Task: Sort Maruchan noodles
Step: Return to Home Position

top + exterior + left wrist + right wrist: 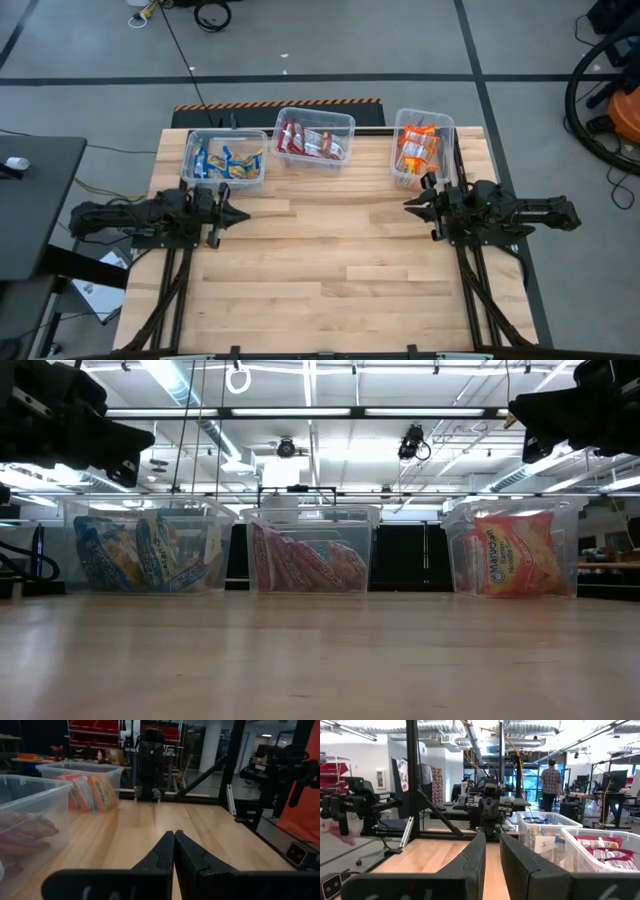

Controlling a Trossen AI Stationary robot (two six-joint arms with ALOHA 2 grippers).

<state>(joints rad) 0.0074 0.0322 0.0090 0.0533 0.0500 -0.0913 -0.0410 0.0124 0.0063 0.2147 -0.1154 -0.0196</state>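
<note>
Left first, we find the blue-and-yellow flat plastic noodle packets (228,163) inside the left clear plastic bin (226,132). They stand on edge and lean at mixed angles, so they share no single long axis. This bin sits near the far left corner of the light wooden table (330,270).

Just in front of it, the left arm lies folded low along the table's left side. Its left pincer (243,214) points inward toward the table's middle, and its fingers are pressed together.

Further along, the dark red-and-silver noodle packets (312,143) fill the middle clear plastic bin (315,111). They also stand on edge and tilt to one side. This bin sits a little farther back than its neighbours, at the far edge.

Bare wood runs between the two pincers and on to the near edge.

Next come the orange-and-yellow noodle packets (418,150) in the right clear plastic bin (425,113). From above, their long axes run roughly side to side across the bin, and from table height one faces us upright. This bin stands close to the far right corner.

Beside its near end, the right arm mirrors the left, folded low. Its right pincer (408,203) points inward, and its fingers are a narrow gap apart.

At table height, both arms hang above the tabletop.
</note>
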